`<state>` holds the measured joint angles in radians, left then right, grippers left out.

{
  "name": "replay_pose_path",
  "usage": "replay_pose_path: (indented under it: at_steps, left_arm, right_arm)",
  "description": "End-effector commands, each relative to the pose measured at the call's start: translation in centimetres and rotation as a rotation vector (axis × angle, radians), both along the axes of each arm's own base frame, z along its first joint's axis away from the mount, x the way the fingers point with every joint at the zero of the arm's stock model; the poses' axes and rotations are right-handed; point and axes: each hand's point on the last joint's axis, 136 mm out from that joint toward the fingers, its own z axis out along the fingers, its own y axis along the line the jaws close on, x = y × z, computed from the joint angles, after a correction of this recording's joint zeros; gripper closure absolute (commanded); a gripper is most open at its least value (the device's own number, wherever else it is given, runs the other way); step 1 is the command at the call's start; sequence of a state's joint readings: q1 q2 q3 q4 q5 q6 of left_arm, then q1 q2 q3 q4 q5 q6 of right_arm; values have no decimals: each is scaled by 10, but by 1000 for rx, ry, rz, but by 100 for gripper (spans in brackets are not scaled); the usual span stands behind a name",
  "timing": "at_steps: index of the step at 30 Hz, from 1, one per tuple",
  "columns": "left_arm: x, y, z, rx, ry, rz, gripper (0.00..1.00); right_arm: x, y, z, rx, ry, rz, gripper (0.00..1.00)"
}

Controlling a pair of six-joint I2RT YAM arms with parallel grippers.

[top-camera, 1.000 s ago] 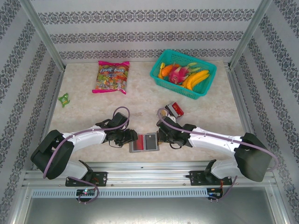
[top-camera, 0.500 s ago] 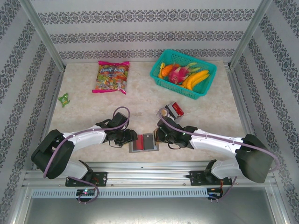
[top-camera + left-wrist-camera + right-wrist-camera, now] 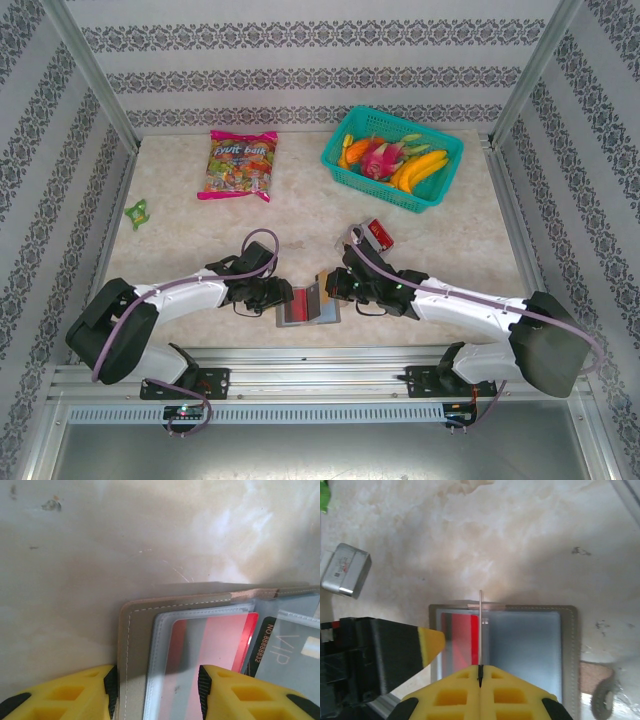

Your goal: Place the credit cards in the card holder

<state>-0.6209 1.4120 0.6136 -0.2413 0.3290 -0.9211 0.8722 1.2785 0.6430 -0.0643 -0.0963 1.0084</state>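
The card holder [image 3: 322,312] lies open near the table's front edge, tan lining [image 3: 134,645] up. A red card [image 3: 215,640] sits in the clear sleeve on its left half, and the right half is a pale blue-gray panel [image 3: 525,645]. My left gripper [image 3: 156,690] is open, its pads straddling the holder's left edge. My right gripper [image 3: 480,672] is shut on a thin black card [image 3: 480,625] that stands on edge over the holder's fold. From the left wrist this black card [image 3: 280,645] reads VIP. More credit cards [image 3: 376,234] lie stacked behind the right arm.
A teal basket [image 3: 392,158] of fruit stands at the back right and a candy bag [image 3: 240,165] at the back left. A small green scrap [image 3: 136,211] lies at the left edge. A small silver box [image 3: 346,570] sits left of the holder.
My right gripper has moved left, and the black card it holds has swung from lying flat over the holder's right half to standing upright at the fold. The left arm has stayed put.
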Motion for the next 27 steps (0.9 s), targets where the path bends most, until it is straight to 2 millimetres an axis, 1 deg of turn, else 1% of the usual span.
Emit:
replay_pose_path:
  at_steps: [1,4,8,10,11,14,16,18,20,23,27]
  left_arm:
    - [4,-2,8,4,-59,15,51]
    - [5,17,19,55,-111,79,46]
    - [1,44,34,105,-174,163,40]
    - [-1,48,41,87,-209,181,36]
    - [-1,48,43,70,-226,181,35]
    - [-3,41,46,16,-250,153,32]
    - [-4,33,44,-13,-241,117,32]
    - [-5,22,42,-44,-223,76,34]
    - [-4,14,40,-66,-209,45,36]
    - [-3,4,35,-80,-180,8,39]
    - [-2,-3,27,-80,-146,-12,41]
  right_arm:
    - [1,16,9,69,14,38,100]
    - [2,30,7,107,37,58,100]
    - [1,48,3,135,66,96,100]
    - [0,50,1,130,76,108,100]
    - [0,48,-1,118,76,100,100]
    - [3,30,-6,94,56,57,100]
    - [3,17,-11,96,66,37,100]
    - [1,8,-14,109,67,38,100]
    - [-2,7,-15,127,67,53,100]
    - [-7,12,-16,155,79,83,100]
    - [-8,15,-24,172,95,76,100]
